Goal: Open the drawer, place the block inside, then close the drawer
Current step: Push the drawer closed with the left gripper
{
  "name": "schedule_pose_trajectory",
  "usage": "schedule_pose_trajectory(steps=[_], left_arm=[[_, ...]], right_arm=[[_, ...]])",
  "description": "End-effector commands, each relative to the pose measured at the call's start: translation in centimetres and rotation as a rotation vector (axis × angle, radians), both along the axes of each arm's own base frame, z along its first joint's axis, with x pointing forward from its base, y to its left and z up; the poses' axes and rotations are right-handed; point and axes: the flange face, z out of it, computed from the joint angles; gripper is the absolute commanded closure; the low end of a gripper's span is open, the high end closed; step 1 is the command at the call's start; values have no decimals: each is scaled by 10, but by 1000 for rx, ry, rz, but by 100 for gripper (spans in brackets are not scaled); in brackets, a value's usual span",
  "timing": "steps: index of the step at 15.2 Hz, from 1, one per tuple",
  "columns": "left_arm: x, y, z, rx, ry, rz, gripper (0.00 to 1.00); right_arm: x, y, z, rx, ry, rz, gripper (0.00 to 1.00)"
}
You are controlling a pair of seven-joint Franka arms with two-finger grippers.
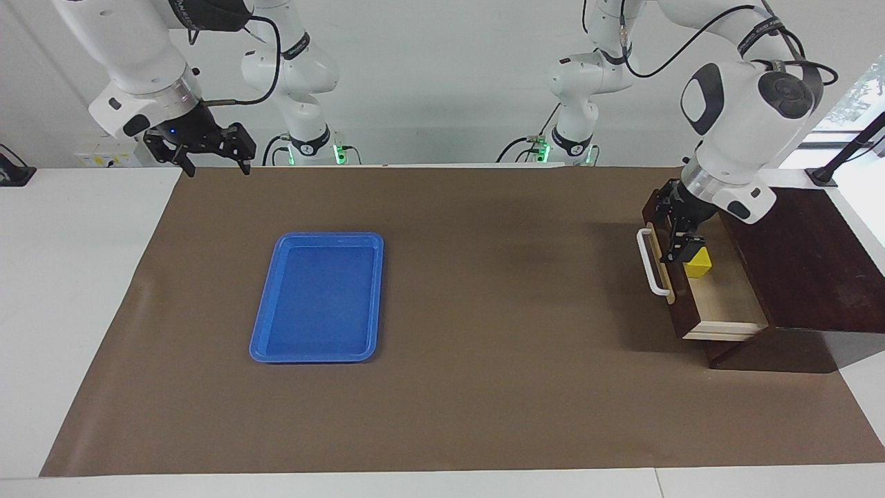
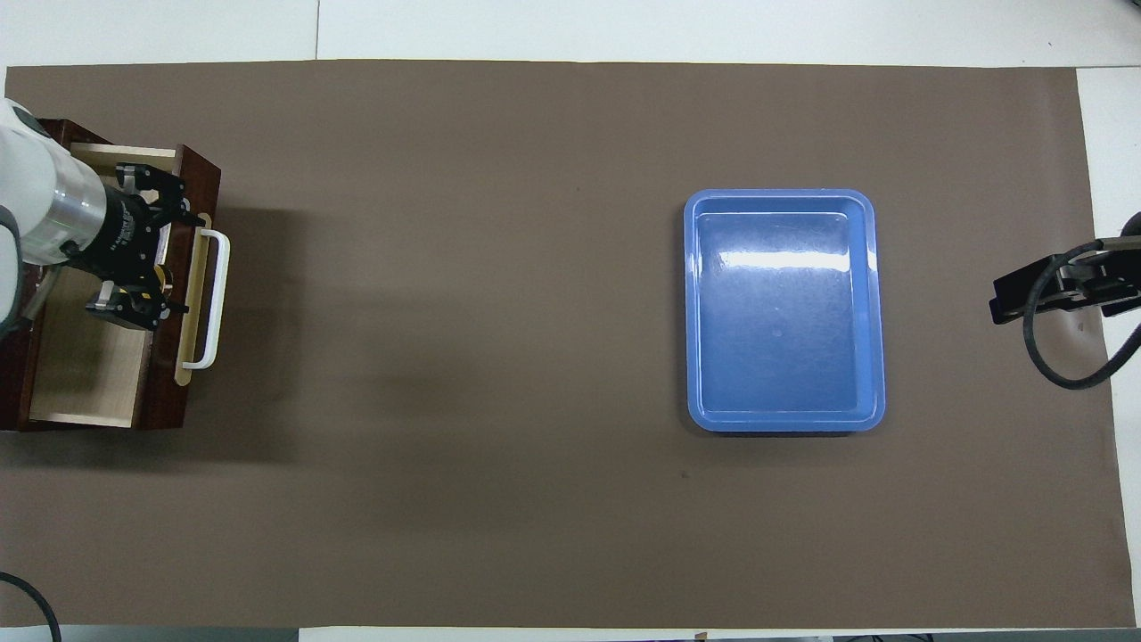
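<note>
The drawer [image 1: 726, 304] stands pulled out of its dark wooden box [image 1: 809, 263] at the left arm's end of the table, its white handle [image 1: 648, 263] facing the table's middle. The yellow block [image 1: 700, 263] rests on the drawer's pale floor, just inside the drawer front. My left gripper [image 1: 672, 232] hangs open and empty over the drawer front, above the block and apart from it. In the overhead view the left gripper [image 2: 168, 254] covers the block and stands beside the handle [image 2: 217, 299]. My right gripper [image 1: 213, 164] waits open over the mat's edge at the right arm's end.
An empty blue tray [image 1: 318, 297] lies on the brown mat toward the right arm's end, also seen in the overhead view as the blue tray [image 2: 784, 312]. A wide stretch of brown mat [image 1: 511, 311] lies between tray and drawer.
</note>
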Motion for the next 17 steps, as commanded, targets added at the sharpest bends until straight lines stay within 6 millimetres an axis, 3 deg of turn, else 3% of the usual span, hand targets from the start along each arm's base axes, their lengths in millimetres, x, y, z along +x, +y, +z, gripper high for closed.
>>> schedule_pose_trajectory(steps=[1,8,17], left_arm=[[-16,3,-17,9,0,15,0],[-15,20,-46,60,-31,3,0],[-5,79,-44,69,-74,-28,0]], right_arm=[[-6,-1,1,3,-7,-16,0],[-5,-4,2,3,-10,-29,0],[-5,-4,2,8,-13,-30,0]])
